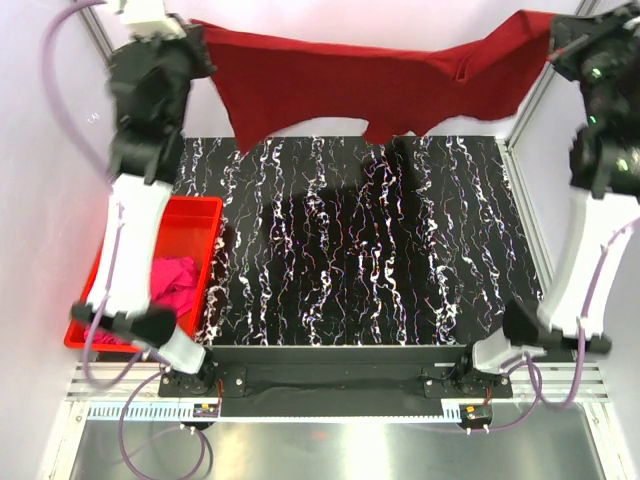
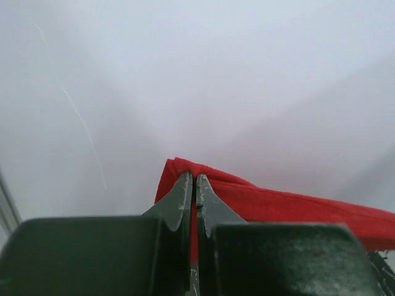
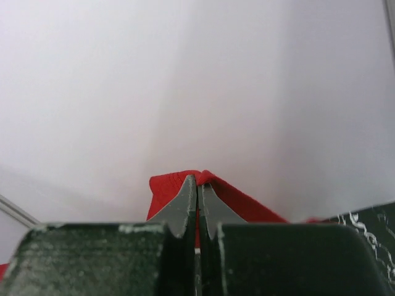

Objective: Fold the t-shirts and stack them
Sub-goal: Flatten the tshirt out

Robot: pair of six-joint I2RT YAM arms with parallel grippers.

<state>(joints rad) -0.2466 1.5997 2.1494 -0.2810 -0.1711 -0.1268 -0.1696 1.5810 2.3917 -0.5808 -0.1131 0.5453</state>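
A dark crimson t-shirt [image 1: 370, 85] hangs stretched in the air across the back of the table, held up at both ends. My left gripper [image 1: 196, 38] is shut on its left corner; in the left wrist view the red cloth [image 2: 278, 206] is pinched between the closed tips of that gripper [image 2: 195, 180]. At the far right, my right gripper [image 1: 556, 42] is shut on the other corner, and the cloth [image 3: 170, 191] bunches around the tips of the same gripper [image 3: 197, 182]. A bright magenta t-shirt [image 1: 172, 280] lies crumpled in the red bin [image 1: 200, 205].
The red plastic bin stands at the left edge of the black marbled table [image 1: 360, 260]. Aluminium frame posts [image 1: 530, 110] rise at the back corners. White walls close the back and sides.
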